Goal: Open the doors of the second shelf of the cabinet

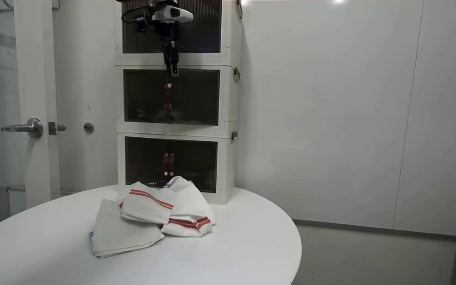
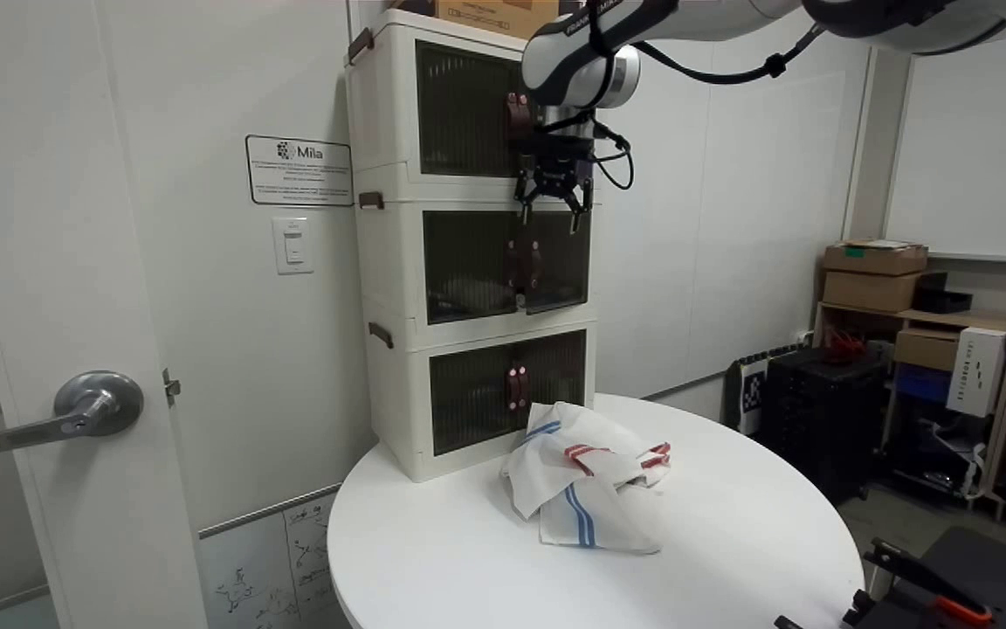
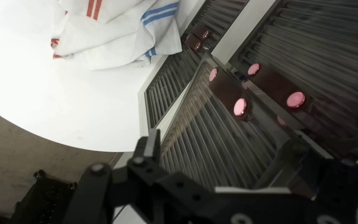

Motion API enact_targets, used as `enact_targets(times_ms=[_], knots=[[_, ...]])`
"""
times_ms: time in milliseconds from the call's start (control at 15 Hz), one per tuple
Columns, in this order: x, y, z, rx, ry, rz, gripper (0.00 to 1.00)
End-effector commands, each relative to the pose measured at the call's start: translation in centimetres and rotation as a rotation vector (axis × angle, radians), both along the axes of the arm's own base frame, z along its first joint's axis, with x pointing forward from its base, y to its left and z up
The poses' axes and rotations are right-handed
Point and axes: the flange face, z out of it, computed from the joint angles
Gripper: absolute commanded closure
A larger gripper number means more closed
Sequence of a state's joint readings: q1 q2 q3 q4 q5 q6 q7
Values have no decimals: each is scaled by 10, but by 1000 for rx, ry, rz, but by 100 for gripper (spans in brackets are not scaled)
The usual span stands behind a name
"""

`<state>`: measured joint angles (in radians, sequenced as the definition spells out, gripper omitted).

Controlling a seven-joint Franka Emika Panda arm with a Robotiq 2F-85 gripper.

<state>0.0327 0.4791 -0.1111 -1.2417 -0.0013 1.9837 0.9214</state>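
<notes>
Wrist view: we find the gripper (image 3: 223, 146) released, its jaws spread wide, close before the doors (image 3: 207, 129) of the 2nd shelf (image 3: 253, 21). Each of the 2 doors has a dark red handle (image 3: 227, 89) with 2 pink studs (image 3: 240, 107). The door nearer the gripper stands slightly ajar, its inner edge out past the frame; whether the gripper touches it, we cannot tell. White cloths (image 3: 113, 35) striped red and blue lie on the surface of the table (image 3: 95, 109), well in from its curved edge.

In an exterior view, we see the arm (image 2: 721, 17) extend from the upper right and the gripper point down, its tips before the upper edge of the 2nd shelf. That shelf is the middle of 3 stacked in the white cabinet (image 2: 385, 114), which stands at the back left edge of the surface. A cardboard box (image 2: 494, 14) rests on the cabinet's top, and the cloths lie in front of its bottom tier (image 2: 392, 384).

In an exterior view, we see a room door (image 1: 36, 71) at the left and the gripper edge-on, its tips overlapping the doors' upper edge.
</notes>
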Motion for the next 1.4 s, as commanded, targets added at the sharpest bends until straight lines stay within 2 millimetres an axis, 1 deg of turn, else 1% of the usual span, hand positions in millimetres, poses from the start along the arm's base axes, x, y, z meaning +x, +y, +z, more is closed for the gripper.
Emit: enact_targets(times_ms=[0,267,533,733,933,1333], knots=[[-1,-15,4,-10,7,-57,0],[-10,-37,3,-20,19,-87,0],[-15,-58,-5,-18,47,-94,0],[-19,-80,-5,-20,66,-75,0],[-29,-113,-3,-28,74,-49,0],[-48,-185,7,-75,80,4,0]])
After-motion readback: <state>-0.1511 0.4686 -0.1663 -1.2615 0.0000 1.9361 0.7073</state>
